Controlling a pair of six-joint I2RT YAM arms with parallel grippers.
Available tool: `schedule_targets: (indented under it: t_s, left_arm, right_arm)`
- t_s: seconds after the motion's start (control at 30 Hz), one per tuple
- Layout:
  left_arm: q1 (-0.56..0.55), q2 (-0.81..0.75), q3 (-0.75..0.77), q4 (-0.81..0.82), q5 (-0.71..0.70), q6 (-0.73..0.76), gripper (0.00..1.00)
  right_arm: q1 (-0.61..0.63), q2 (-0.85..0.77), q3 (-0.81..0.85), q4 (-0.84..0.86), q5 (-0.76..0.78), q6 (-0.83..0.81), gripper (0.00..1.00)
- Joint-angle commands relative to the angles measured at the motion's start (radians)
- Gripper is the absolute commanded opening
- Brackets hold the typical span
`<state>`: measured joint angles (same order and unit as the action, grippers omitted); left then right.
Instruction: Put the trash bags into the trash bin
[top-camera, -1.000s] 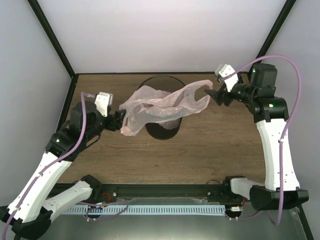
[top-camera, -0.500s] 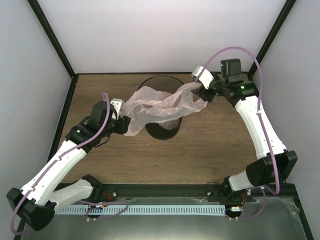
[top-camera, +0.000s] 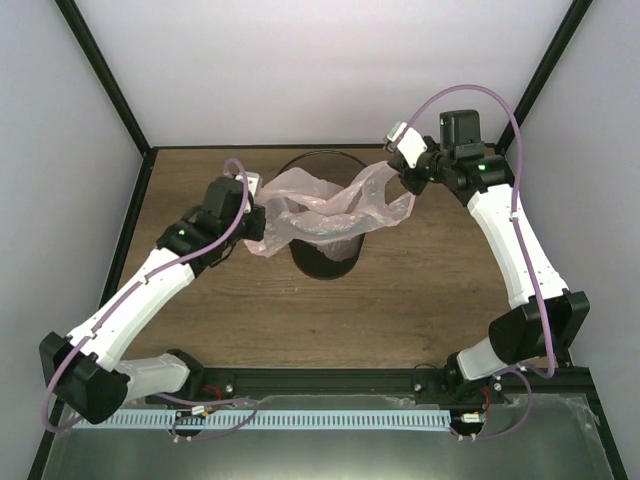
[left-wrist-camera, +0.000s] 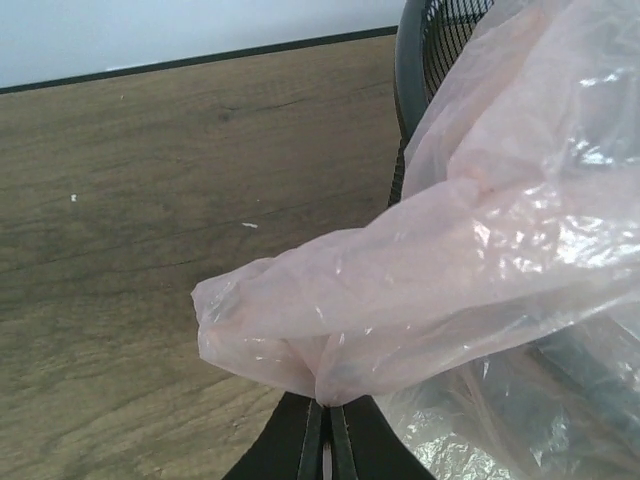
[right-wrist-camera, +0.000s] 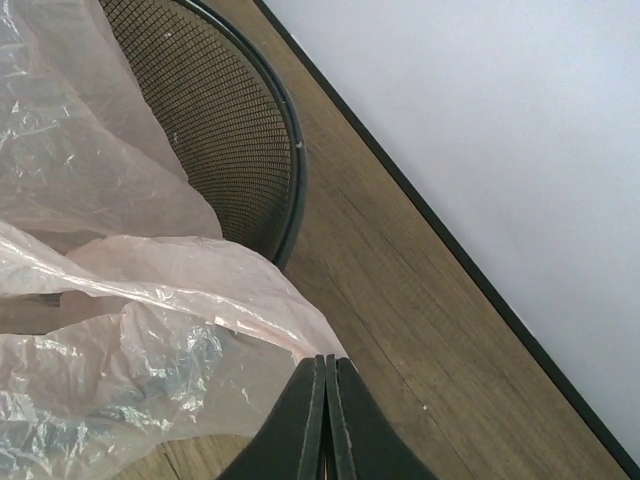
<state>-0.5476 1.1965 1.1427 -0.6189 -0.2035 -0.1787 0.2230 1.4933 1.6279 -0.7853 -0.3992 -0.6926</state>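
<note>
The trash bag (top-camera: 320, 210), a crinkly translucent pale-pink carrier, lies spread across the top of the trash bin (top-camera: 325, 262), a round black mesh basket at mid-table. My left gripper (top-camera: 256, 212) is at the bag's left end, shut on a bunched fold of plastic (left-wrist-camera: 330, 370). In the left wrist view the jaws (left-wrist-camera: 328, 405) meet with film pinched between them, and the bin's rim (left-wrist-camera: 405, 60) is just beyond. My right gripper (top-camera: 401, 182) is at the bag's right end, its jaws (right-wrist-camera: 326, 360) shut on the bag's edge (right-wrist-camera: 290, 335). The bin's mesh wall (right-wrist-camera: 220, 120) shows behind.
The wooden table (top-camera: 430, 290) ends at a black frame rail along the back (top-camera: 200, 149) and sides. White walls stand close behind and at both sides. Both arm bases sit at the near edge.
Both arms have swung inward toward the bin. Both grippers have gone from wide to shut on the bag's two ends, and the bag now sits more bunched over the bin.
</note>
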Motion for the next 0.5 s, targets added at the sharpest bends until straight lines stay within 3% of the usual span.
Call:
schedule_targets:
  t_s: [0.0,0.03,0.07,0.1,0.17,0.33,0.47]
  left_arm:
    - [0.005,0.019,0.052,0.04,-0.034,0.035,0.04]
    - [0.006,0.022,0.057,0.037,-0.035,0.042,0.04]
    - [0.006,0.025,0.063,0.034,-0.034,0.048,0.04]
    - [0.006,0.027,0.069,0.031,-0.034,0.054,0.04]
    - [0.007,0.029,0.077,0.03,-0.027,0.065,0.04]
    - [0.008,0.042,0.09,0.033,-0.005,0.085,0.04]
    - [0.014,0.054,0.1,0.019,-0.011,0.078,0.04]
  right_arm:
    - [0.005,-0.023,0.045,-0.006,-0.031,-0.026,0.06]
    - [0.007,-0.034,0.04,-0.019,-0.069,-0.07,0.19]
    - [0.009,-0.046,0.028,-0.02,-0.098,-0.093,0.39]
    - [0.013,-0.059,0.015,-0.014,-0.111,-0.109,0.53]
    - [0.039,-0.064,-0.01,0.0,-0.088,-0.142,0.65]
    - [0.114,-0.017,-0.037,0.03,0.072,-0.186,0.68]
    - [0.119,0.031,0.003,0.005,0.085,-0.18,0.51]
